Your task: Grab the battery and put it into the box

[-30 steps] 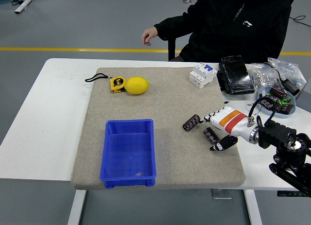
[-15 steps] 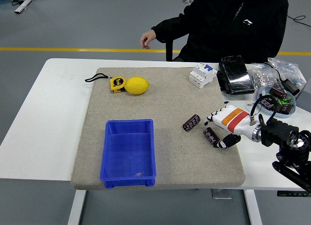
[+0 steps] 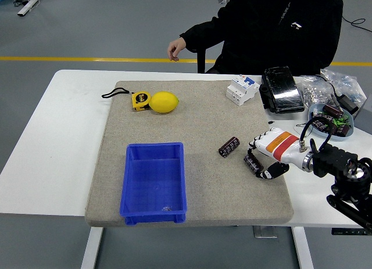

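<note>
Two dark cylindrical batteries lay on the grey felt mat (image 3: 197, 112) in the head view, and over the last second the right hand (image 3: 271, 153) had drawn back rightward from the farther battery (image 3: 229, 146) and settled against the nearer battery (image 3: 252, 163). Its fingers (image 3: 254, 146) were loosely curled beside that cell, the thumb (image 3: 273, 172) below it, but nothing was lifted; the grip looked unfinished. Neither battery had shifted. The blue box (image 3: 154, 182) stood empty, well to the left. By my reckoning the pick had only begun. Across the table a person's hand (image 3: 175, 48) hung idle
</note>
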Controlling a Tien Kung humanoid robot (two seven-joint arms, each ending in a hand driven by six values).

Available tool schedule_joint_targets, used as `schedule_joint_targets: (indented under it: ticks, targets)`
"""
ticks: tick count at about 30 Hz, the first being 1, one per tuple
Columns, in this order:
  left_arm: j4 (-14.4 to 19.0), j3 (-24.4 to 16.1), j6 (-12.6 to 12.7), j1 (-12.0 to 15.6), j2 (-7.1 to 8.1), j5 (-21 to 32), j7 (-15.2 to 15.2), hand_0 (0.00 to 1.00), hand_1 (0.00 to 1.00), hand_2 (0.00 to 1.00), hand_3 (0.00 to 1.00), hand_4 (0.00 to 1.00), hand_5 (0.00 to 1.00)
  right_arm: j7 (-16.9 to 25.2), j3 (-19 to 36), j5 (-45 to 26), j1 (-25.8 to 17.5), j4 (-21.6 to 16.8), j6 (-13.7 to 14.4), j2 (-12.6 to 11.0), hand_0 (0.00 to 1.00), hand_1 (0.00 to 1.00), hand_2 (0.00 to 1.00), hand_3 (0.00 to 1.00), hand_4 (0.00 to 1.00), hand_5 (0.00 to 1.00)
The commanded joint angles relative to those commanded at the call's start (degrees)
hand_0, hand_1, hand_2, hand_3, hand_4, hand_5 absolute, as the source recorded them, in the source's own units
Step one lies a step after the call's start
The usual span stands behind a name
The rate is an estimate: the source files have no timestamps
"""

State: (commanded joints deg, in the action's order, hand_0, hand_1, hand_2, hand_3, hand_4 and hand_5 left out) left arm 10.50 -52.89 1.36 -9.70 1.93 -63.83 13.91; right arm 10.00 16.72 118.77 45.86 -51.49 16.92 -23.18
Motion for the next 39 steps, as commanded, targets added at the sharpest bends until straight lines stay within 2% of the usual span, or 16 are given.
schedule_joint_targets:
  ticks: [3, 4, 9, 10, 15, 20, 23, 34, 39]
  targets:
    - [0.01, -0.12, -0.05, 0.03, 0.00, -0.26, 0.04, 0.772, 0.755, 0.770, 0.612, 0.671, 0.598, 0.05, -0.05, 0.02, -0.04, 0.05, 0.43, 0.01, 0.369, 0.508, 0.591, 0.572, 0.842, 0.348]
    - [0.02, -0.11, -0.07, 0.01, 0.00, -0.25, 0.04, 0.772, 0.755, 0.770, 0.612, 0.671, 0.598, 0.05, -0.03, 0.01, -0.01, 0.07, 0.53, 0.01, 0.316, 0.464, 0.546, 0.539, 0.809, 0.330]
    - [0.01, 0.50, -0.09, -0.21, 0.02, 0.43, -0.12, 0.772, 0.755, 0.770, 0.612, 0.671, 0.598, 0.17, 0.12, -0.37, 0.17, 0.18, 0.87, -0.12, 0.316, 0.464, 0.546, 0.539, 0.809, 0.330]
    - [0.00, 0.52, -0.10, -0.25, 0.02, 0.46, -0.14, 0.772, 0.756, 0.770, 0.612, 0.674, 0.600, 0.20, 0.13, -0.50, 0.19, 0.18, 0.91, -0.15, 0.276, 0.437, 0.514, 0.528, 0.802, 0.328]
    - [-0.05, 0.76, -0.03, -0.39, -0.03, 0.96, -0.30, 0.772, 0.756, 0.770, 0.612, 0.674, 0.600, 0.16, 0.59, -1.16, 0.08, -0.15, 1.10, -0.45, 0.276, 0.437, 0.514, 0.528, 0.802, 0.328]
    - [-0.11, 0.78, 0.03, -0.48, -0.07, 1.10, -0.42, 0.773, 0.756, 0.770, 0.612, 0.672, 0.598, -0.56, 1.98, -1.52, -0.14, -2.72, 1.17, -0.98, 0.257, 0.432, 0.510, 0.522, 0.786, 0.320]
    - [-0.15, 0.83, 0.04, -0.51, -0.05, 1.24, -0.50, 0.772, 0.756, 0.769, 0.612, 0.673, 0.598, -1.48, 2.78, -3.49, 0.08, -5.88, 0.67, -0.88, 0.261, 0.433, 0.509, 0.521, 0.774, 0.309]
    - [-0.10, 1.02, -0.16, -0.23, 0.23, 1.39, -0.40, 0.772, 0.756, 0.769, 0.613, 0.675, 0.599, -4.70, 1.83, -5.40, 4.34, -18.17, -3.03, 3.51, 0.296, 0.456, 0.524, 0.525, 0.772, 0.319]
    - [-0.04, 1.38, -0.21, -0.13, 0.41, 1.80, -0.37, 0.772, 0.756, 0.769, 0.613, 0.675, 0.599, -6.25, -0.18, -6.83, 6.41, -20.63, -4.72, 6.92, 0.296, 0.456, 0.524, 0.525, 0.772, 0.319]
